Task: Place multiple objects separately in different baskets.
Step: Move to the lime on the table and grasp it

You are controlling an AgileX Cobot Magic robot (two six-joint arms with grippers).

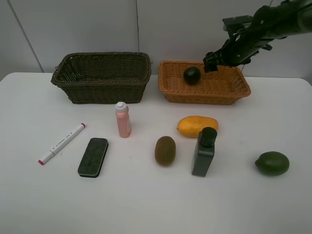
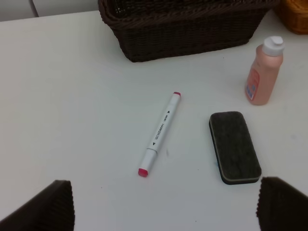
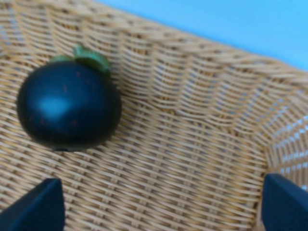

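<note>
The right fingers (image 3: 41, 207) stand wide apart and empty above the orange basket (image 3: 192, 159), where the mangosteen (image 3: 67, 108) lies. The left fingers (image 2: 45, 207) gape over the surface (image 2: 72, 96) near the marker (image 2: 160, 132), its print too small to read, and the eraser (image 2: 234, 147).

Mangosteen (image 3: 67, 108) blurred, dark basket (image 2: 183, 29) cropped by frame edge, marker (image 2: 160, 132) print unreadable
</note>
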